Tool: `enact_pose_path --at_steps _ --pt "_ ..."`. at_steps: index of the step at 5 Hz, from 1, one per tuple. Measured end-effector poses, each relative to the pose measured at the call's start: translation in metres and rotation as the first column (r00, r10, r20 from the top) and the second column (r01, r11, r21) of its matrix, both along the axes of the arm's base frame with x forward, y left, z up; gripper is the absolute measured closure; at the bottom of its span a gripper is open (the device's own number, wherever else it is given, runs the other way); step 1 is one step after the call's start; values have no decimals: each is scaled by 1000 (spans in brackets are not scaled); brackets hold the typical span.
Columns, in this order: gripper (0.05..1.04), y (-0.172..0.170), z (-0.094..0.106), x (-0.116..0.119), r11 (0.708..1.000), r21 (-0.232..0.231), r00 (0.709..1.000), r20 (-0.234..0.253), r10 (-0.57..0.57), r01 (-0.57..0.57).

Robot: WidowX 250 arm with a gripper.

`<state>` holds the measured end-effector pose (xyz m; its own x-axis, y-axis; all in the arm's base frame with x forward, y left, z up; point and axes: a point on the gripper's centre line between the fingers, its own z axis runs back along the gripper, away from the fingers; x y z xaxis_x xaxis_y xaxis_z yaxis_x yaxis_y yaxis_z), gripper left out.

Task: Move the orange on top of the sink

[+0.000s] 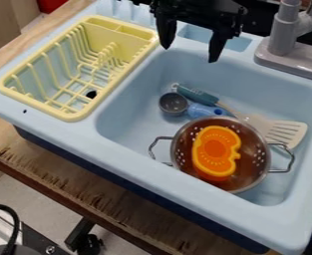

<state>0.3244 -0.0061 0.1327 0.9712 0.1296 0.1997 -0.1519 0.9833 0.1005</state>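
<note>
My tool (189, 54) is open. Orange (215, 152) sits in the colander (251, 170); if I descend off-centre I could snag it, and a shallow pinch may slip.

A yellow rack (117, 41) and grey tap (284, 30) flank the jaws; below them lie a colander (254, 157), spatula (282, 131) and, apparently, a small grey scoop (173, 103).

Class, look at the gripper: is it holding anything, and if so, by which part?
Nothing is held; the tool is open, while the orange lies in the colander.
</note>
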Motion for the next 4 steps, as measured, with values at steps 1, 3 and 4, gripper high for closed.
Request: enact_pose_path --at_steps 1,3,4 --pt "86 -1 -10 -3 1000 -4 999 -33 -1 1" --pt "86 -27 -9 -31 996 -60 996 -56 -66 62" --pt "86 -41 -2 -50 990 -116 995 -32 -90 86"
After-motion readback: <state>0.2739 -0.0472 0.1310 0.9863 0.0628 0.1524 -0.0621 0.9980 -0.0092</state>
